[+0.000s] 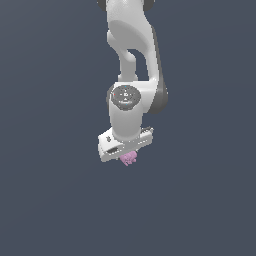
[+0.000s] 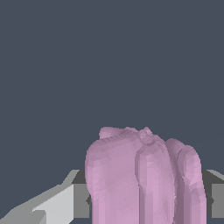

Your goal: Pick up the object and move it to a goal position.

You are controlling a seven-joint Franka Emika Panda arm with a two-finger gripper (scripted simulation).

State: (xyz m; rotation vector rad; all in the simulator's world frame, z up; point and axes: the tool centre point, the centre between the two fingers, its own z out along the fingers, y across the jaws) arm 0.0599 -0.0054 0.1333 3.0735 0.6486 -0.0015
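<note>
The object (image 1: 129,158) is a small pale pink-lilac lumpy block with a ridged surface. In the exterior view it pokes out just below the white gripper (image 1: 128,156), near the middle of the picture. In the wrist view the object (image 2: 144,179) fills the space between the two fingers, with a grey-white finger (image 2: 57,203) on one side and another finger (image 2: 215,197) on the other. The gripper is shut on the object. Most of the fingers are hidden behind the hand in the exterior view.
The white arm (image 1: 131,60) comes down from the top of the exterior view to the hand. A plain dark grey-blue surface (image 1: 50,200) lies all around it, with nothing else on it.
</note>
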